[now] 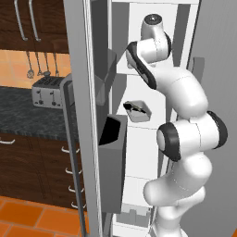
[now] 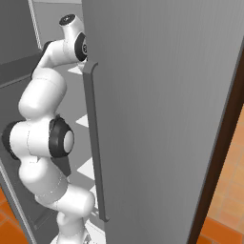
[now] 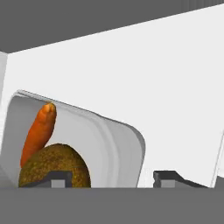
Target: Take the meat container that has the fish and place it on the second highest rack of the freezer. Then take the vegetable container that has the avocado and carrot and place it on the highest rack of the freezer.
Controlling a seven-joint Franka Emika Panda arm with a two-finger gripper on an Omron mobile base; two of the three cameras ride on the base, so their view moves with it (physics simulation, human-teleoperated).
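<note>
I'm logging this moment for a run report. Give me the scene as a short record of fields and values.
arm: reaches high into the freezer, past its open grey door
gripper: open, fingertips either side of the vegetable container's near edge
vegetable container: white tray on a white rack
carrot: inside the tray, leaning on the avocado
avocado: inside the tray, near one fingertip
meat container: on a lower rack, holds the fish
toaster: on the dark counter

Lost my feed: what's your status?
Gripper open, fingertips astride the vegetable container's rim. Avocado and carrot inside. Fish container already racked in the freezer. Nothing blocking.
</note>
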